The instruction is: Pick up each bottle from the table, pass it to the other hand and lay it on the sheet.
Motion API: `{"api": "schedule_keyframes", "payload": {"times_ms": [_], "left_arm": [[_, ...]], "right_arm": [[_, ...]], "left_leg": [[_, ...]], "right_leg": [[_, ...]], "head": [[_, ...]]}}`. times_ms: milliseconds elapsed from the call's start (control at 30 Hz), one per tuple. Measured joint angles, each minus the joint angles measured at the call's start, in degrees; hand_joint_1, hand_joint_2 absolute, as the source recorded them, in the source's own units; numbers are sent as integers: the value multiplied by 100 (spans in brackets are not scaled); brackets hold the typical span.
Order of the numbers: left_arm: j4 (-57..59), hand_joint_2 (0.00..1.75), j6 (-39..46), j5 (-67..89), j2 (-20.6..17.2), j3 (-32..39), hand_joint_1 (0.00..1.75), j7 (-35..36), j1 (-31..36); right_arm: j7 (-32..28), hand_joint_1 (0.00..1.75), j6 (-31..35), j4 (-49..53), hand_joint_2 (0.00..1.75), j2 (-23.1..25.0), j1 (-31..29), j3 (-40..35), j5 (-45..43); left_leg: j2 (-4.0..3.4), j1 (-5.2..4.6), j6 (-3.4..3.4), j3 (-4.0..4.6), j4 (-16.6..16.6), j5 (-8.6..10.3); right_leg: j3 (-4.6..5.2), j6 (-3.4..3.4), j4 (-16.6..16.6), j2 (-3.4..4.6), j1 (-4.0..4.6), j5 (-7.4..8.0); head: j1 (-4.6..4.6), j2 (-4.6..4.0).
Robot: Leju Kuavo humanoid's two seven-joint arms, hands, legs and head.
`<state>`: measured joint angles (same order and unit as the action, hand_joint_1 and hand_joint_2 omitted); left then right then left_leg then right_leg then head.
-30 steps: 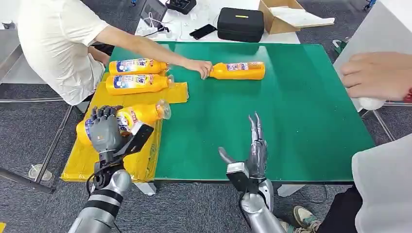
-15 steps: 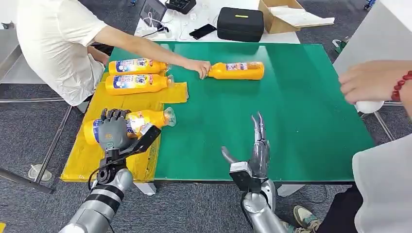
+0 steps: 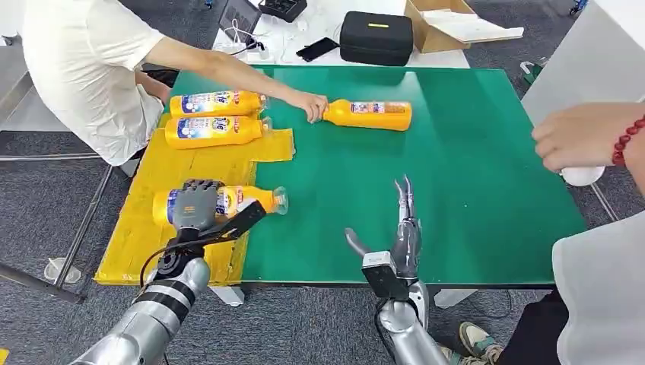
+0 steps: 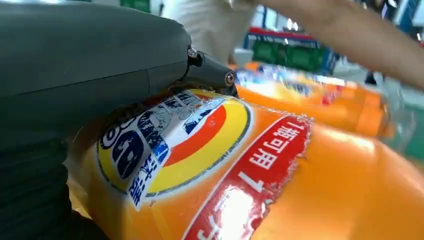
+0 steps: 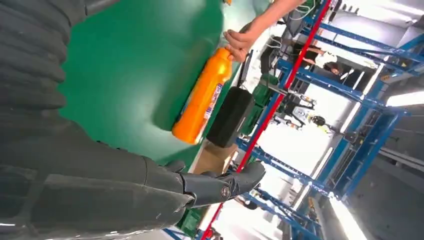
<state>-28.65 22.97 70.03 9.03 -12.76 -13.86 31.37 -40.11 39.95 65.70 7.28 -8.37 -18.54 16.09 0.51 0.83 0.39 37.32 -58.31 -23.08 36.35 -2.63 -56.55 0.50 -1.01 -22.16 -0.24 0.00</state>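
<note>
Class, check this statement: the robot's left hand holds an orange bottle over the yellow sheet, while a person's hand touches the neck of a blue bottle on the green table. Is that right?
Not quite. The bottle on the green table that the person's hand touches is orange, not blue, as the head view shows. The left hand does hold an orange bottle over the yellow sheet.

The head view looked forward and down from high over the green table (image 3: 471, 190), taking in both arms from above. The left wrist camera sat pressed close behind the left hand (image 4: 75, 65), its frame mostly one orange bottle (image 4: 300, 190). The right wrist camera, turned sideways, looked across the same table (image 5: 150, 65) toward another bottle (image 5: 202, 97), which also lay at upper centre in the head view (image 3: 369, 115).
</note>
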Motion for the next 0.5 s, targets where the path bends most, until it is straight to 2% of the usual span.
{"api": "schedule_keyframes", "payload": {"times_ms": [133,200,500], "left_arm": [[273,175,-971,-90,-39,-127,150,-151,128],[341,175,-1175,-124,-70,-177,150,-236,206],[492,175,-1348,-306,-133,-230,136,-297,329]], "right_arm": [[0,0,-48,-4,175,-35,-39,-53,-240],[0,0,-61,-28,175,-50,-80,-83,-350],[0,0,-63,-122,175,-96,-145,-149,-516]], "left_leg": [[3,0,0,3,0,0],[2,0,0,2,0,0],[2,0,0,-6,0,0]], "right_leg": [[0,0,0,-1,0,-1],[-1,0,0,-1,0,0],[-9,0,-1,-1,0,0]], "head": [[0,0],[2,0],[0,0]]}}
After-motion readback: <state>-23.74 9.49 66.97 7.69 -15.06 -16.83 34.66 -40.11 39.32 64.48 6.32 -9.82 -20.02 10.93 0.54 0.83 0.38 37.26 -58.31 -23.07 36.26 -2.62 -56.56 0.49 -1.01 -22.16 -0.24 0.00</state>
